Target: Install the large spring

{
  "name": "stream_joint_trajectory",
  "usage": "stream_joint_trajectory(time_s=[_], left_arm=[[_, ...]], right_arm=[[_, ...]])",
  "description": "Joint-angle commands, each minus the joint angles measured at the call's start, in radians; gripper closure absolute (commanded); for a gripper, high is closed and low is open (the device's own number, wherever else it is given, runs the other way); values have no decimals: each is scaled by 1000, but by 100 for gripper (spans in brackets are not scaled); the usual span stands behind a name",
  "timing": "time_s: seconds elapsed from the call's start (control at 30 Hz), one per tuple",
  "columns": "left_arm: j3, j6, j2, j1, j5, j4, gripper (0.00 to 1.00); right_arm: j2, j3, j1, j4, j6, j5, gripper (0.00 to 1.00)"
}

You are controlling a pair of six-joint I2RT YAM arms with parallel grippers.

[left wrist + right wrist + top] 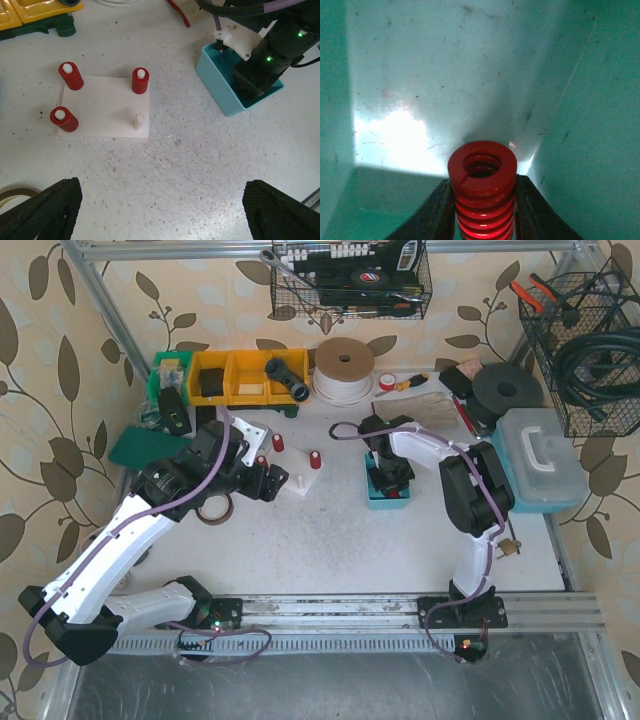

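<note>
My right hand is down inside the teal bin, and its two fingers press in on either side of the large spring. That's a firm pinch on the red coil, which stands on end with its open ring facing my wrist camera. From above, the bin sits on the desk to the right of the white peg plate, apart from it. My left hand hangs over the desk on the near side of that plate, fingers spread wide, both dark pads at the bottom corners of its wrist view. On the plate, three pegs carry red springs. In the left wrist view, two are at the upper corners and one at the lower left. The fourth peg, at the plate's lower right corner, stands bare and white. A tape roll lies on the desk beyond the plate's lower left corner, just beside my left finger
</note>
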State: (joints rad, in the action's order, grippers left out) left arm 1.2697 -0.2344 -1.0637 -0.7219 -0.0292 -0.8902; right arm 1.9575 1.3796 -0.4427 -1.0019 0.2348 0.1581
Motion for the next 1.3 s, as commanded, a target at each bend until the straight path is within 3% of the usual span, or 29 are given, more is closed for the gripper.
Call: stream_joint_trajectory(time_s=[0.0, 0.27, 0.37, 0.63, 0.73, 0.8, 0.97, 1.07, 1.27], left_arm=[[29, -2, 5, -8, -10, 14, 10], [14, -54, 26, -8, -78, 34, 7], [14, -133, 27, -8, -161, 15, 1], [-37, -207, 32, -8, -207, 171, 3], [-145, -225, 57, -8, -171, 342, 9], [-214, -293, 71, -8, -144, 435, 15], [-343, -373, 87, -8, 73, 597, 33], [-351, -384, 77, -8, 94, 546, 41], [-200, -327, 11, -8, 195, 400, 33]], right_arm=[[11, -39, 13, 65, -5, 15, 75], [-91, -13, 18, 85, -58, -18, 93], [-170, -11, 14, 64, -84, -49, 95], [-395, -18, 9, 113, -161, -98, 97], [-485, -95, -25, 256, -207, -132, 98], [-580, -200, -51, 459, -247, -153, 99], [-697, -357, -126, 730, -302, -227, 99], [-769, -424, -191, 829, -319, -204, 99], [-887, -526, -264, 942, -425, -242, 99]])
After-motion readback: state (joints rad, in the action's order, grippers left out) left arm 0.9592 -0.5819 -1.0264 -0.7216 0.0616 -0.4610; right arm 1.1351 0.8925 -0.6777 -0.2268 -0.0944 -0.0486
